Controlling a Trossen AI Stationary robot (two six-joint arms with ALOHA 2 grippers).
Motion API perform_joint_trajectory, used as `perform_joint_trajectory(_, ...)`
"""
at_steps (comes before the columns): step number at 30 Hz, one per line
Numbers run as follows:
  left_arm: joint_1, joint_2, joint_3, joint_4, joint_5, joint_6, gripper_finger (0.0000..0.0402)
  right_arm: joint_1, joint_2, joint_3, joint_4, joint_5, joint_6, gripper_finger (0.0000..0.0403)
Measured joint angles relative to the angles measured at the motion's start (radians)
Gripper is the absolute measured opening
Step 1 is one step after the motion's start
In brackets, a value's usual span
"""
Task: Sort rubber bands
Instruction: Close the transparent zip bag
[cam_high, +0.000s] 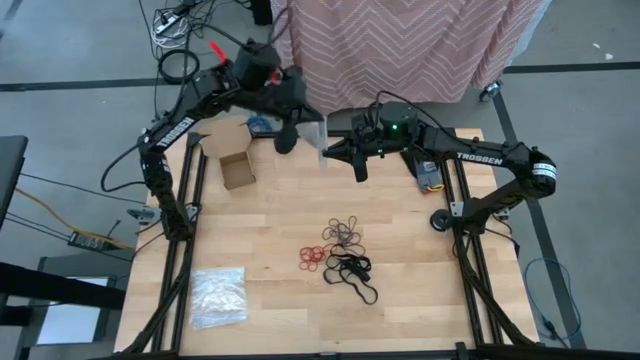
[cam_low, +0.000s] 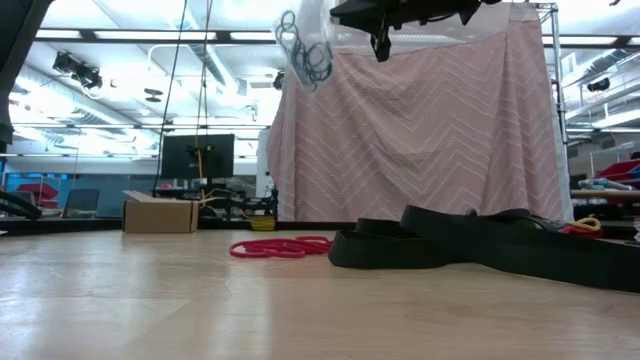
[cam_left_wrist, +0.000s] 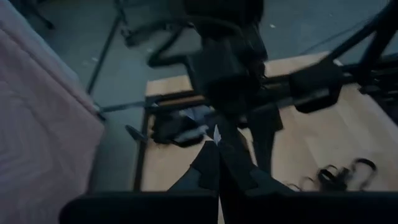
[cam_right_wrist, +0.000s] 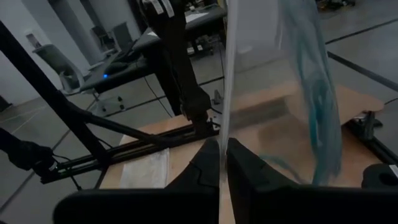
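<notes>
Hanging between the two arms above the table's far edge is a clear crinkly plastic bag (cam_right_wrist: 273, 93) with blue-teal rubber bands (cam_low: 303, 48) already inside. The left gripper (cam_high: 285, 135) and the right gripper (cam_high: 340, 152) each pinch the bag's edge with fingers pressed together on the film — probably to pass the bag from the left gripper to the right.

The unsorted pile lies at mid-table: small red rubber loops (cam_high: 312, 257), tan-brown loops (cam_high: 345, 232) and larger black loops (cam_high: 355, 272), touching one another. A small open cardboard box (cam_high: 236, 168) sits near the left arm; a second clear bag (cam_high: 218, 296) lies flat at the near left. Nothing blocks the pile — yet both grippers are occupied.
</notes>
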Motion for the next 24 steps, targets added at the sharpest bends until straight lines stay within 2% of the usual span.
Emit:
perform_joint_trajectory(7, 0.001, -0.009, 0.001, 0.033, -0.034, -0.012, 0.0002, 0.000, 0.000, 0.000, -0.014, -0.002, 0.014, 0.0006)
perform_joint_trajectory(10, 0.001, -0.009, 0.000, 0.023, -0.071, -0.013, 0.0015, -0.007, 0.000, -0.001, -0.020, 0.032, 0.032, 0.0003)
perform_joint_trajectory(13, 0.003, -0.014, 0.001, 0.010, -0.083, -0.021, 0.0039, -0.027, 0.004, -0.006, -0.043, 0.061, 0.073, 0.0002)
perform_joint_trajectory(19, 0.002, -0.014, 0.002, -0.120, -0.070, -0.074, 0.0108, -0.071, 0.003, -0.005, -0.061, 0.086, 0.137, 0.0001)
perform_joint_trajectory(24, 0.002, -0.017, 0.002, -0.227, -0.066, -0.175, 0.0152, -0.127, 0.003, -0.004, -0.273, 0.131, 0.146, 0.0003)
